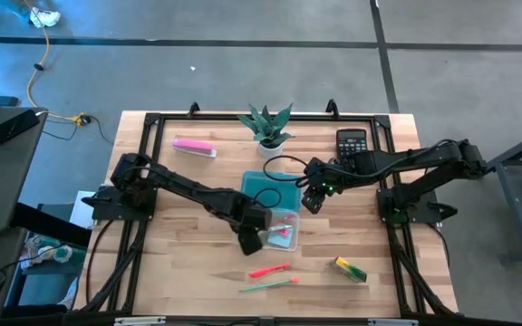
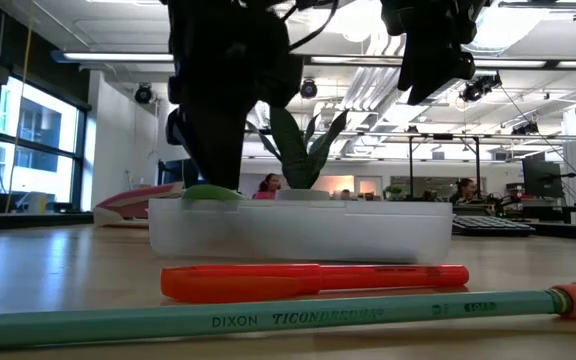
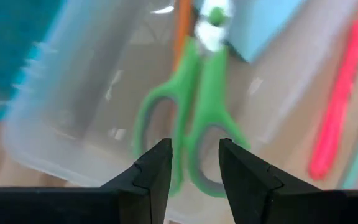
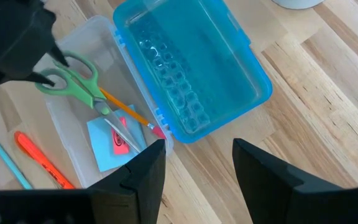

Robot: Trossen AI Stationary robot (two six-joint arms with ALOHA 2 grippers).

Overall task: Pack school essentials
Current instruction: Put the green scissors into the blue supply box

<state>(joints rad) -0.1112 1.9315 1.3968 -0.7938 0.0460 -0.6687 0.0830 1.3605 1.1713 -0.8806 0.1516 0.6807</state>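
Left gripper (image 3: 194,163) low over the clear box's (image 4: 64,115) near end, fingers apart and empty, right above the green-handled scissors (image 3: 188,118).

Scissors, orange pencil (image 4: 124,109) and light-blue note pad (image 4: 114,142) already in the box, blades running away from the gripper. Pink-red pen (image 1: 269,270) and green pencil lying outside, closest to this arm, yellow-green block off to the right. Right gripper (image 4: 194,165) part open above bare table beside the blue lid (image 4: 191,62). Eraser not made out.
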